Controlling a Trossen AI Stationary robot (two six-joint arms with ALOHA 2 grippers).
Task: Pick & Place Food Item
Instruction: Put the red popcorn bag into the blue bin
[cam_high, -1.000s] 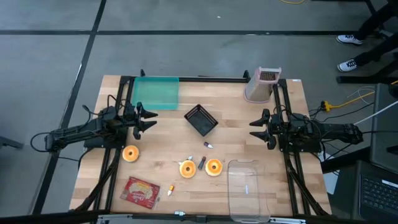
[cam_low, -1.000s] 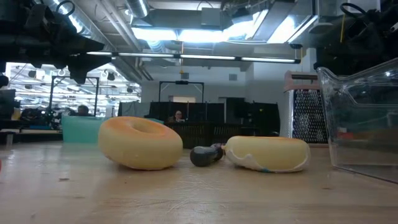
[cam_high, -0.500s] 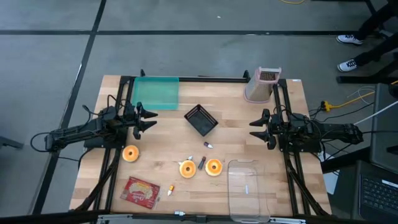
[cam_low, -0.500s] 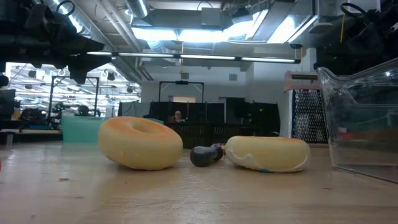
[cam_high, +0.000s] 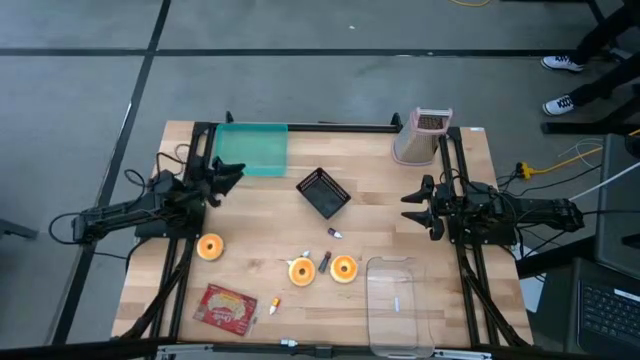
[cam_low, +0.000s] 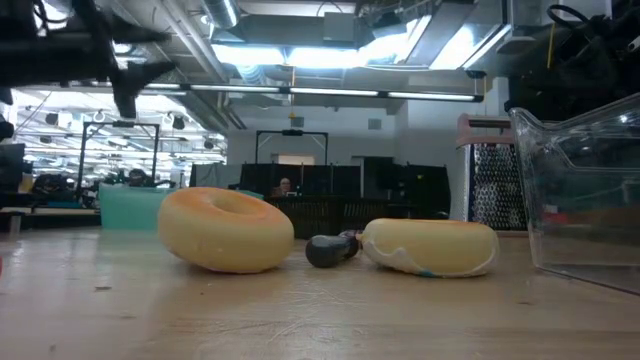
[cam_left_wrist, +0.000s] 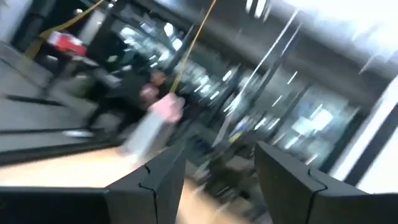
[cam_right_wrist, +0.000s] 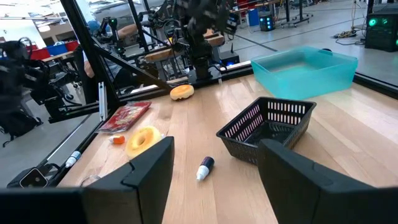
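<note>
Three orange doughnuts lie on the wooden table: one (cam_high: 210, 247) at the left, two (cam_high: 302, 270) (cam_high: 344, 268) near the middle front. A red food packet (cam_high: 227, 307) lies flat at the front left. My left gripper (cam_high: 228, 174) hovers open and tipped upward over the table's left side, between the teal bin (cam_high: 250, 148) and the left doughnut; nothing sits between its fingers (cam_left_wrist: 211, 180). My right gripper (cam_high: 410, 205) waits open and level at the right, facing the black basket (cam_right_wrist: 267, 127), with nothing between its fingers (cam_right_wrist: 214, 174).
A black mesh basket (cam_high: 323, 192) stands mid-table and a box grater (cam_high: 425, 135) at the far right. A clear plastic container (cam_high: 400, 305) sits at the front right. A small bottle (cam_high: 334, 232), a dark marker (cam_high: 324, 260) and a small orange-tipped piece (cam_high: 274, 303) lie among the doughnuts.
My left gripper has tipped upward, rolled about its own axis and risen slightly, its fingertips swinging toward the table's far edge. My right arm and everything on the table have stayed where they were.
</note>
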